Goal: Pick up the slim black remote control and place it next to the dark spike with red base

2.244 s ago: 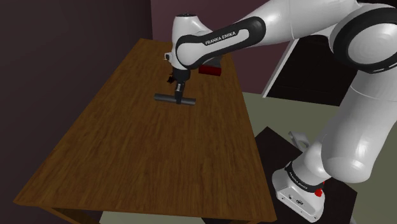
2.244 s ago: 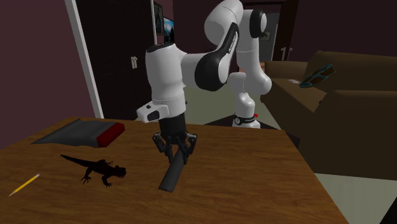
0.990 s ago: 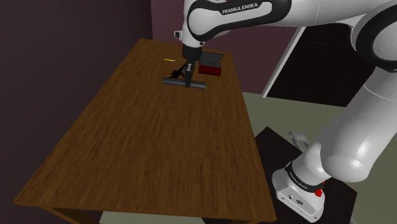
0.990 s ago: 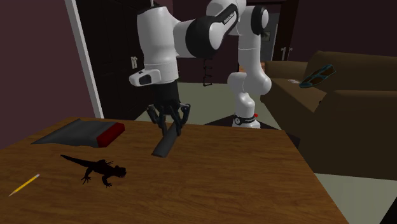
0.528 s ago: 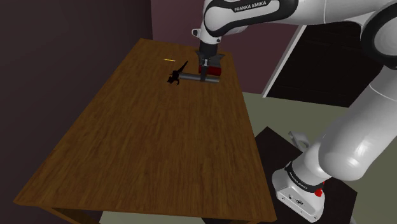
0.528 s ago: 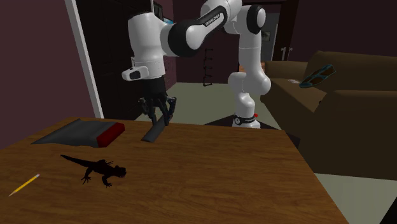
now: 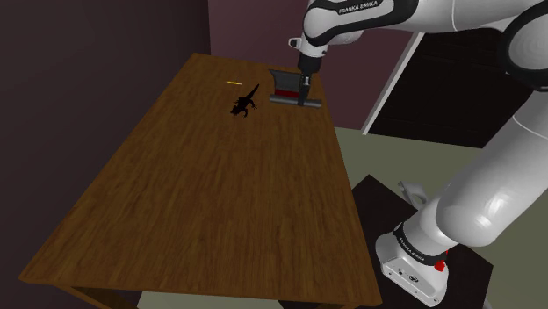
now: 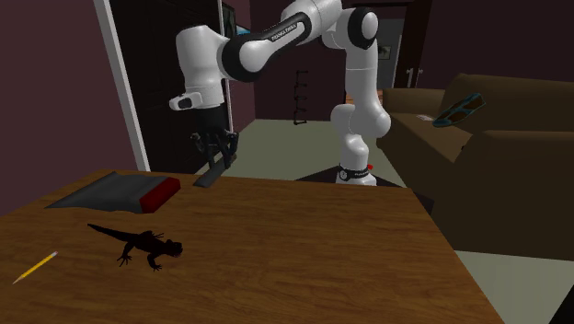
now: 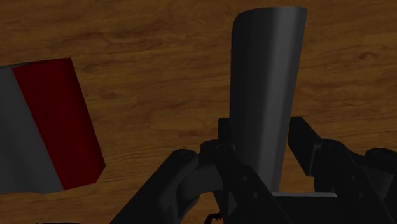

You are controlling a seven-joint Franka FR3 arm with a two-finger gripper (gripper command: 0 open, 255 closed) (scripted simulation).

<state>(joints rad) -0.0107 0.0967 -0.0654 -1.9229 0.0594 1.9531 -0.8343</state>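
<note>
Wrist view: tool [image 9: 264,143] clasps remote [image 9: 268,70]

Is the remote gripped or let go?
Gripped: the end effector clasps the remote between its fingers over the table. Contact with the table: cannot tell.

The slim dark-grey remote control [image 8: 210,173] hung clasped in the black two-finger tool [image 8: 213,152] over the brown wooden desk [image 8: 304,267]. It was just beside the flat grey spike with a red base [image 8: 120,191], to its right in the second exterior view. Nearer that camera a black lizard figure [image 8: 138,243] lay on the desk, with a yellow pencil [image 8: 35,266] to its left.
</note>
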